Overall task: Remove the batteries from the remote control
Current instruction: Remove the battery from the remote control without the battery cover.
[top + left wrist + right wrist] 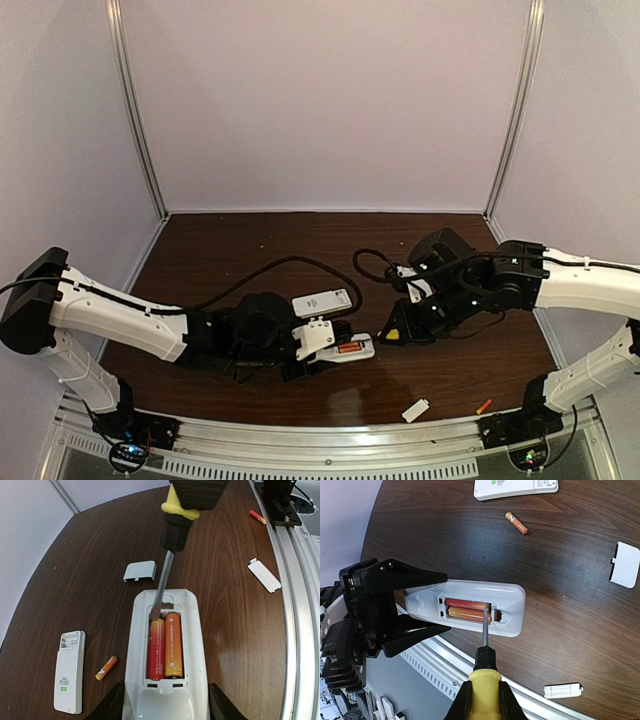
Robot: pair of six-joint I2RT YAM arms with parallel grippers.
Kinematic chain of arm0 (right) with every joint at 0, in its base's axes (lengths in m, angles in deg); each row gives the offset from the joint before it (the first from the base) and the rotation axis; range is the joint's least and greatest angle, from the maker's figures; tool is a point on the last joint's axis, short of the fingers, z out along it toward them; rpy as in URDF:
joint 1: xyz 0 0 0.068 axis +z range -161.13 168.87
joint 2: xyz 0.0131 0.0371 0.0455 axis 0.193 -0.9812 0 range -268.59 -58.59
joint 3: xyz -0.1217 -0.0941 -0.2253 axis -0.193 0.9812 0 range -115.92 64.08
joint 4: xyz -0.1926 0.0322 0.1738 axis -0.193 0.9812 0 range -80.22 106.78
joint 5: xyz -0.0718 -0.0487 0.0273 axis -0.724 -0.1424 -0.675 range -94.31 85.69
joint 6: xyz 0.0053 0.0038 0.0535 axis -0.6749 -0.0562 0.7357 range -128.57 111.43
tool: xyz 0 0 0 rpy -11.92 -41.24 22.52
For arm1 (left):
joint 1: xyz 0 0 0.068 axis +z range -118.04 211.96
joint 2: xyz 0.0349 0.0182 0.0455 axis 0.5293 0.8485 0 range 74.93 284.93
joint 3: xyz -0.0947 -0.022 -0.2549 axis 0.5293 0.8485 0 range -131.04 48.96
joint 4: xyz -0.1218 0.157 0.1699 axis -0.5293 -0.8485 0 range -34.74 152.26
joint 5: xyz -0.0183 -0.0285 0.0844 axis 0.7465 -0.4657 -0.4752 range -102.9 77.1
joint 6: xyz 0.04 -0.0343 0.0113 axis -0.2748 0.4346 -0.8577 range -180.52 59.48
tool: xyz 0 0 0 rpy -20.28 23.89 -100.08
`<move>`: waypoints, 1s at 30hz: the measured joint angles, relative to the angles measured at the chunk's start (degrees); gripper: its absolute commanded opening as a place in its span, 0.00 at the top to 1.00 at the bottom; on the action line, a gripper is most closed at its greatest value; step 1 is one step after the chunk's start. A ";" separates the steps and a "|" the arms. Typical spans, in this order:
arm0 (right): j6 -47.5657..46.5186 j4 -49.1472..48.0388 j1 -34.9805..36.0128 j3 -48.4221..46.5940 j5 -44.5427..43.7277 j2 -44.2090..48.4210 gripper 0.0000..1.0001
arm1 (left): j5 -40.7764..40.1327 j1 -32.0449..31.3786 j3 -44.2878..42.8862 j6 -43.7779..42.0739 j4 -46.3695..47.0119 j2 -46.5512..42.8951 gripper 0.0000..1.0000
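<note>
Left wrist, glossy batteries (164, 647), seemingly plastic remote (193, 645)

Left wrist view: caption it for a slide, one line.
Held in the left tool, the opened remote shows two batteries; the right tool holds a screwdriver against their end.

We see two batteries (164, 647) side by side in the remote (134, 650); a loose battery (107, 667) lies on the surface (100, 540) between it and a second remote (69, 672).
</note>
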 measured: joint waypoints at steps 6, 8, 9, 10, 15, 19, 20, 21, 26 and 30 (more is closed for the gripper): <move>0.07 -1.09 0.04 3.15 0.74 0.07 1.00 | 0.76 -0.72 0.28 0.57 1.25 2.38 1.00; 0.07 -1.51 0.04 4.26 1.31 0.07 1.00 | 1.14 -1.09 0.81 0.98 2.08 3.10 1.00; 0.07 -1.64 0.04 4.70 1.46 0.07 1.00 | 1.22 -1.27 1.05 1.16 2.54 3.41 1.00; 0.04 -1.77 0.15 5.09 1.62 0.07 1.00 | 1.33 -1.44 1.31 1.42 2.99 3.78 1.00; 0.09 -2.91 0.20 7.19 2.34 0.04 1.00 | 1.75 -2.03 1.90 2.40 4.81 5.57 1.00; 0.13 -3.93 0.20 8.26 2.78 -0.39 1.00 | 2.27 -2.27 2.08 2.91 5.46 6.54 1.00; 0.13 -4.15 0.20 8.31 2.89 -0.74 1.00 | 2.38 -2.32 2.19 3.04 5.60 6.67 1.00; 0.15 -4.33 0.20 8.31 2.93 -1.07 1.00 | 2.43 -2.36 2.29 3.19 5.66 6.80 1.00; 0.15 -5.22 0.31 8.31 3.41 -3.34 1.00 | 2.54 -2.43 2.75 3.61 5.77 7.69 1.00; 0.13 -5.64 0.79 8.31 3.82 -4.72 1.00 | 2.62 -2.58 3.34 3.85 6.49 8.33 1.00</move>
